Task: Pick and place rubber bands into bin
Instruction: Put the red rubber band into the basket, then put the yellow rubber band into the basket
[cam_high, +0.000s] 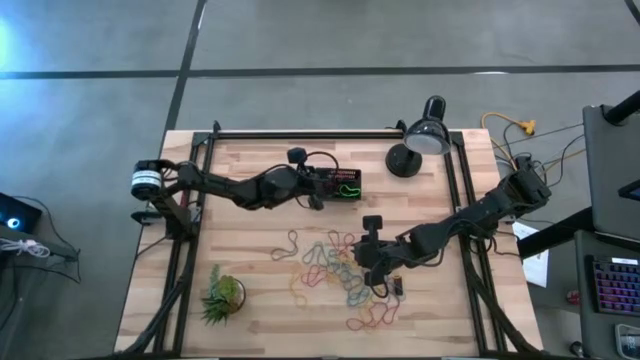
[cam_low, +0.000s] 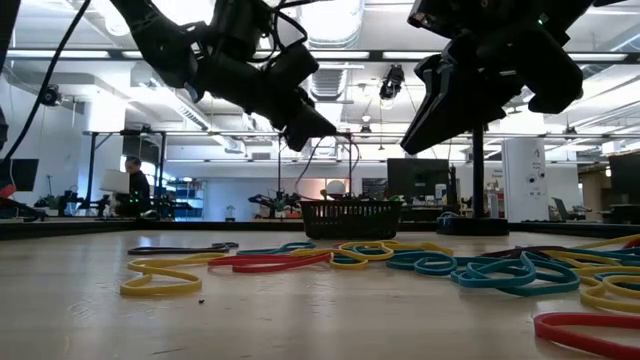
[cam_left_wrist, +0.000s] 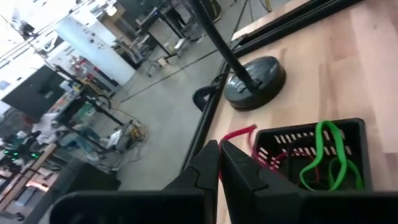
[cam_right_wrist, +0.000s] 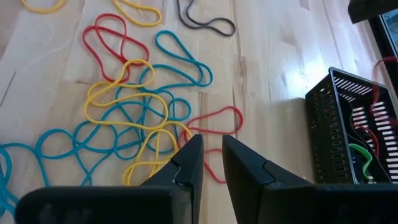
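Note:
The rubber bands lie in a loose pile of red, blue, yellow and dark loops on the wooden table, seen close in the right wrist view and the low view. The bin, a black slotted tray, stands farther back with green and red bands inside. My left gripper is at the bin's left side, shut on a red rubber band. My right gripper hovers above the pile, its fingers a narrow gap apart with nothing between them. My left gripper pinches the red rubber band between its two shut fingertips. The fingers come nearly level from the table's left. The loop runs out beyond the tips to the bin's corner, slack. Whether it rests on the rim I cannot tell.
A black desk lamp stands right of the bin at the far edge, its round base close behind the bin. A spiky green plant sits at the near left. Black frame rails run along the table's sides.

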